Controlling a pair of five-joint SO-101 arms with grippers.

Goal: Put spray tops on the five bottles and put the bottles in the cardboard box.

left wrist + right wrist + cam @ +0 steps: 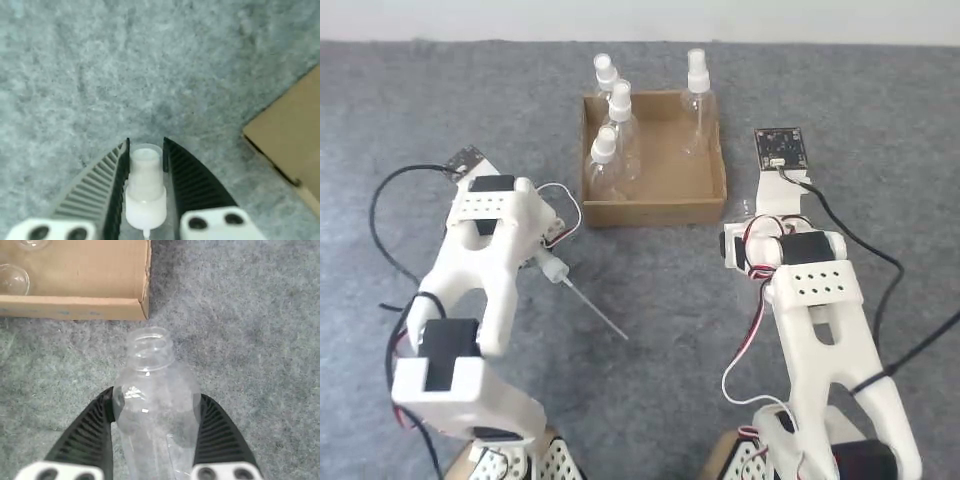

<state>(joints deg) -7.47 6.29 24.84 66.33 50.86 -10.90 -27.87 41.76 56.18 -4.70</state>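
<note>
While the left gripper [145, 144] pinches a spray top [145, 192] near the cardboard box [655, 212], the right gripper [156, 395] clamps an uncapped bottle [150, 375].

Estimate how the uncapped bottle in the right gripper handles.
Probably light: the bottle looks clear and empty. Its thin walls may flex or slip in the right gripper. The body is round, so it would likely roll if laid down.

A spray top [145, 185] sits between the left gripper's [145, 145] jaws. A bottle [155, 410] sits between the right gripper's [156, 396] jaws, with the cardboard box [75, 307] just beyond their tips.
</note>
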